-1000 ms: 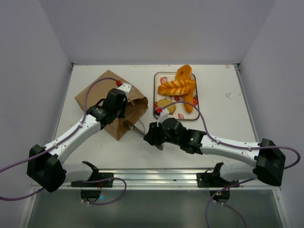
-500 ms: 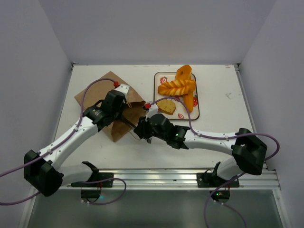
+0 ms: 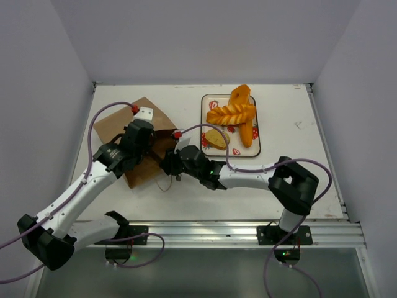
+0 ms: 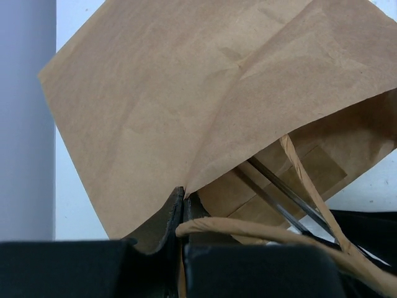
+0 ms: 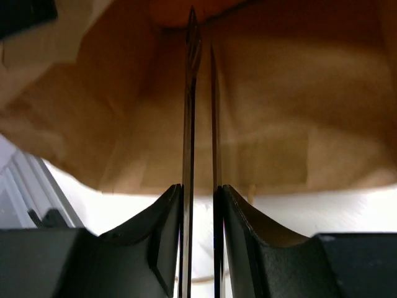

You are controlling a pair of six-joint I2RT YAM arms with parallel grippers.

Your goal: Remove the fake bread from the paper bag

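The brown paper bag [image 3: 118, 122] lies at the left of the table with its mouth toward the tray. My left gripper [image 3: 149, 148] is shut on the bag's upper edge [image 4: 183, 194] and holds the mouth open. My right gripper [image 3: 170, 166] holds metal tongs [image 5: 189, 93], whose blades reach deep into the bag [image 5: 298, 93]. A dim orange shape sits at their tips; I cannot tell if it is bread. Fake bread lies on the tray: a braided loaf [image 3: 231, 115], smooth long loaves [image 3: 239, 95] and a paler piece [image 3: 216, 138].
The strawberry-print tray [image 3: 206, 100] stands to the right of the bag. A twisted paper handle [image 4: 260, 231] runs across my left fingers, and another loop [image 3: 165, 186] hangs onto the table below the bag. Walls close in on the table's left, back and right.
My right arm has swung left and pushed the tongs from outside the bag into its mouth. The left gripper and the bag have shifted a little to the left.
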